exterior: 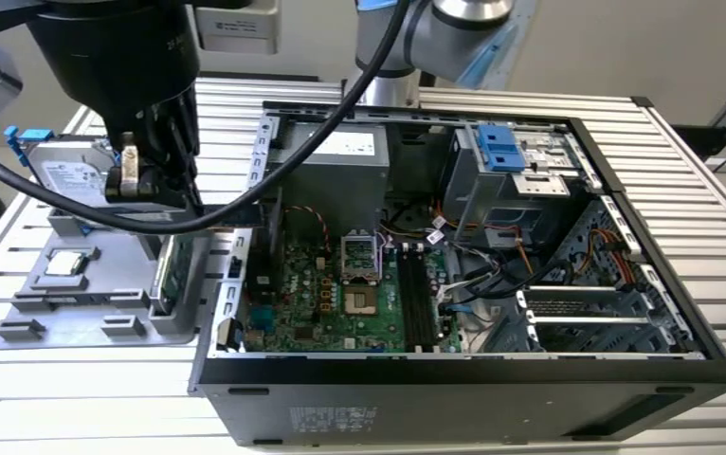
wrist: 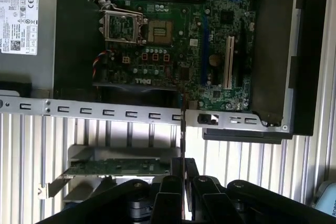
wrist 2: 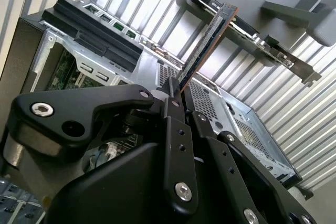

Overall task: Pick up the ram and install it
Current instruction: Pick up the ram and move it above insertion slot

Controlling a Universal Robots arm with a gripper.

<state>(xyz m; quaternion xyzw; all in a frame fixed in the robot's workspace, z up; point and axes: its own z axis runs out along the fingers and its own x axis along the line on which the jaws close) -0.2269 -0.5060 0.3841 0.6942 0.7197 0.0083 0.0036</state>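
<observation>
Open case (exterior: pixel 464 398), exterior view. The motherboard (exterior: pixel 318 294) at lower centre is exposed from above. Its black slots (exterior: pixel 416 299) are crowded by cables (exterior: pixel 477 275) on the exterior view's right. The case's left wall (exterior: pixel 258 204) is seen between slots and gripper (exterior: pixel 167 194).

Open computer case (exterior: pixel 464 398) beside a grey tray (exterior: pixel 85 294) with a hard drive (exterior: pixel 70 175)

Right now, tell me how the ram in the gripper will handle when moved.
Probably stiff: the ram juts straight from the gripper without sagging. Likely light, being so thin. Held by one end, it could pivot or crack if knocked against the case.
</observation>
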